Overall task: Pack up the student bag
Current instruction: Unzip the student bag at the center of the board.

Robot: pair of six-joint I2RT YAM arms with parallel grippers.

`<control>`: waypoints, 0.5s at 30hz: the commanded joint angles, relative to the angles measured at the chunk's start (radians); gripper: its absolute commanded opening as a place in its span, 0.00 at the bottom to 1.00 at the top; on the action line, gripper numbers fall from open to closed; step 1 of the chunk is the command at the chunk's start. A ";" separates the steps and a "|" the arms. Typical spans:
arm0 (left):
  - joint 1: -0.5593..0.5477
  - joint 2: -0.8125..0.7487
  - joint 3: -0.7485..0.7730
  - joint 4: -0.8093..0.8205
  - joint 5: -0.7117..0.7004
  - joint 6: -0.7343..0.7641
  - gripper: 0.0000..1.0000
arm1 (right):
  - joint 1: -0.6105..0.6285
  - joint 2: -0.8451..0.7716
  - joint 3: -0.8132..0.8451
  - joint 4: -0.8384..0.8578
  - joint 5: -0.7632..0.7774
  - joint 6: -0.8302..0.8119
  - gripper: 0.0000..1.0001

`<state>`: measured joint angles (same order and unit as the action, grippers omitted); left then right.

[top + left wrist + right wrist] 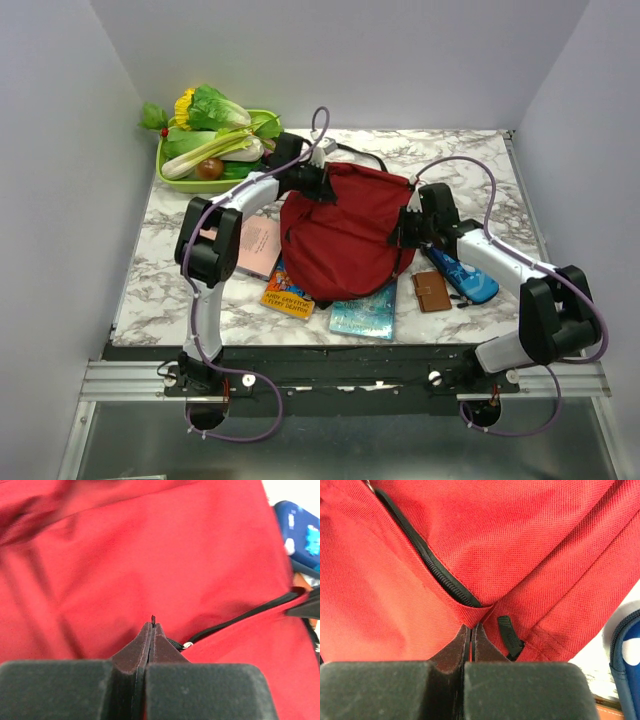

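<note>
overhead view: the student bag (345, 240), dark red with black zipper trim, lies at the centre of the marble worktop (165, 295), between the two arms. the left end effector (151, 626) sits at the bag's upper left edge. in its wrist view it is closed, with a thin dark tab poking out between the fingertips, just beside the zipper slider (187, 645). the right end effector (471, 627) sits at the bag's right edge. in its wrist view it is closed on a fold of red fabric where a black zipper (440, 575) ends; a small black tab (506, 632) lies just right of the fingertips.

around the bag: a pink book (258, 245) at its left, partly under the left arm; an orange book (287, 296) and a teal book (365, 315) at its lower edge, both partly tucked beneath it; a brown wallet (432, 291) and a blue patterned pencil case (465, 278) at lower right, side by side under the right arm. a green tray (165, 178) of vegetables stands at the upper left corner of the worktop.
</note>
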<state>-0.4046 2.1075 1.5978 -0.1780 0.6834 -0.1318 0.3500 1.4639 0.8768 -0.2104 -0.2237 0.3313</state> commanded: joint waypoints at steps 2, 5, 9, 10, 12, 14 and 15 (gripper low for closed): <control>0.087 -0.060 0.079 -0.120 -0.116 0.107 0.00 | -0.006 -0.048 -0.050 -0.044 0.029 -0.024 0.01; 0.107 -0.078 0.079 -0.159 -0.140 0.168 0.00 | -0.008 -0.050 -0.053 -0.044 0.040 -0.029 0.01; 0.128 -0.095 0.074 -0.195 -0.134 0.208 0.00 | -0.009 -0.024 -0.023 -0.035 0.027 -0.041 0.01; 0.127 -0.095 0.076 -0.195 -0.119 0.196 0.00 | -0.008 -0.014 -0.012 -0.034 0.021 -0.046 0.01; 0.119 -0.086 0.115 -0.208 -0.076 0.172 0.29 | -0.009 0.009 0.033 -0.035 -0.005 -0.055 0.14; 0.090 -0.063 0.158 -0.233 -0.019 0.159 0.55 | -0.008 0.015 0.059 -0.038 -0.032 -0.060 0.41; 0.079 -0.057 0.192 -0.241 -0.007 0.159 0.60 | -0.009 0.013 0.076 -0.041 -0.039 -0.061 0.48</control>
<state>-0.3012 2.0609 1.6749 -0.3763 0.6151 0.0181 0.3466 1.4601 0.8818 -0.2276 -0.2264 0.3058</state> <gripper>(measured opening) 0.383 0.362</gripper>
